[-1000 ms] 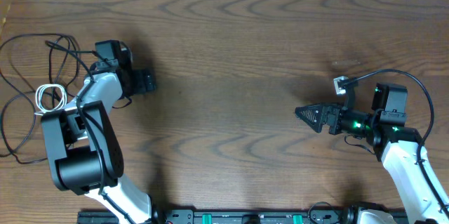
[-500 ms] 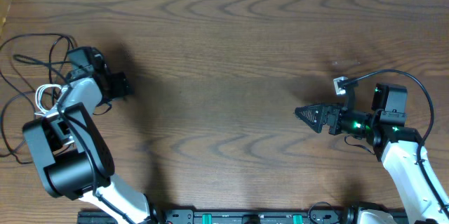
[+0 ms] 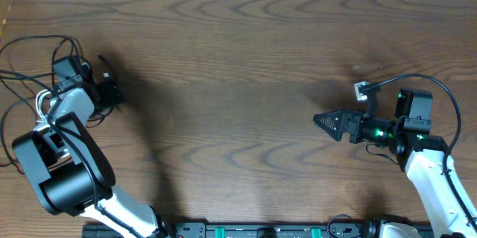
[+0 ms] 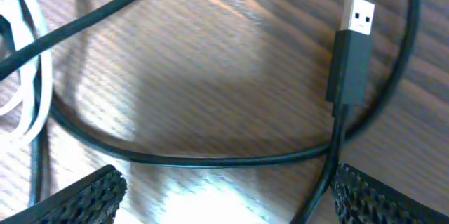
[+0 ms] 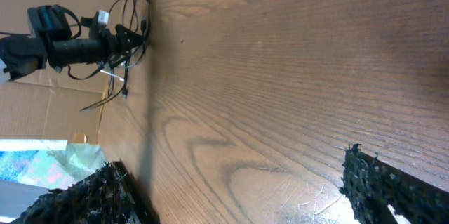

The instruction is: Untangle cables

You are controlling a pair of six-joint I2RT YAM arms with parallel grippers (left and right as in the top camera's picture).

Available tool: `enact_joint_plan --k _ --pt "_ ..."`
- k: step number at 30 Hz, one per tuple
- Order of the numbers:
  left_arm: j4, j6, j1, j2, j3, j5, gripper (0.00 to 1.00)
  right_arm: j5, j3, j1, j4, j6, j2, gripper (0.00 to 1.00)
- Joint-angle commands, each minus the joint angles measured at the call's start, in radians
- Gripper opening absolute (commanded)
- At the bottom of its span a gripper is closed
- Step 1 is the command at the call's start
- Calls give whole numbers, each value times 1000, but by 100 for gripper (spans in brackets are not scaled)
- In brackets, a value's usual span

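The tangle lies at the far left of the brown wooden table (image 3: 246,59), directly under my left gripper (image 4: 228,199). The right gripper (image 3: 328,122) is well apart from it, spread wide and empty. My left one is open too, holding nothing. The long thin black cord (image 4: 210,158) sweeps across just ahead of its fingers. The thin white cord (image 4: 35,76) loops at left. The black silver-tipped plug (image 4: 351,62) lies ahead-right, its long axis crosswise to my closing line.

No legible writing
Nothing readable is showing on the black cord (image 4: 210,159), its plug (image 4: 351,59) or the table (image 3: 246,44).
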Motion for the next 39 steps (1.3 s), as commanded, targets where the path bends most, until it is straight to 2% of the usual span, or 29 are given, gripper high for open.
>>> enact_joint_plan --k 1,11,16,20,22,25,28,36,39 --pt "18 6 10 14 -15 -13 94 -3 4 3 -4 10 -12 99" --pt "107 6 10 14 -15 -17 94 -3 4 3 -4 10 -12 99" --pt "107 6 10 14 -15 -103 94 -3 4 3 -4 10 -12 99" --pt "115 -8 10 14 -15 -112 94 16 4 3 -4 11 -12 99" --pt "136 -21 8 13 -14 -60 94 25 4 3 -4 10 -12 99" --pt "189 -21 9 10 -14 118 94 31 4 3 -4 11 -12 99" --pt "254 -21 6 9 -11 229 94 31 4 3 -4 11 -12 99" --pt "278 -19 -40 9 -5 391 94 43 4 3 -4 10 -12 99" --pt "279 30 -72 9 -5 460 94 42 4 3 -4 10 -12 99"
